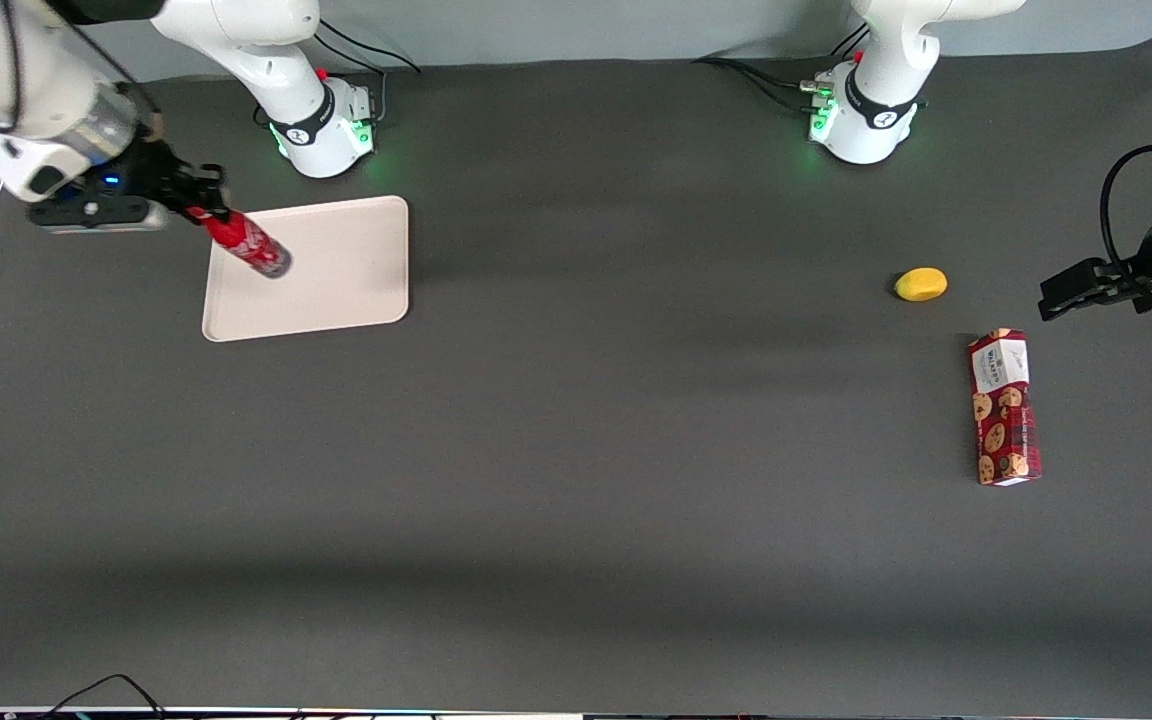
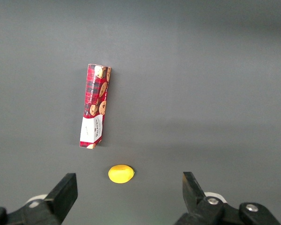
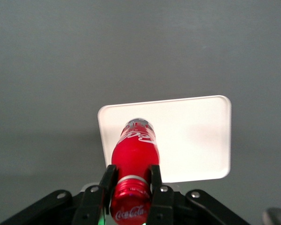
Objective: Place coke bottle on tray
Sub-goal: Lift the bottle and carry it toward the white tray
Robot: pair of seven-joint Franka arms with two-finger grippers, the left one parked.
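Note:
My right gripper (image 1: pixel 204 205) is shut on the neck of the coke bottle (image 1: pixel 252 245), just below its red cap. The bottle hangs tilted in the air, its clear base over the edge of the beige tray (image 1: pixel 356 270) at the working arm's end of the table. In the right wrist view the gripper (image 3: pixel 131 176) clamps the bottle (image 3: pixel 134 152) with a finger on each side of the neck, and the tray (image 3: pixel 196 140) lies below it on the dark table.
A yellow lemon-like object (image 1: pixel 921 284) and a red cookie box (image 1: pixel 1004 406) lie toward the parked arm's end of the table; both also show in the left wrist view, lemon (image 2: pixel 120 173) and box (image 2: pixel 95 106). Arm bases stand at the back edge.

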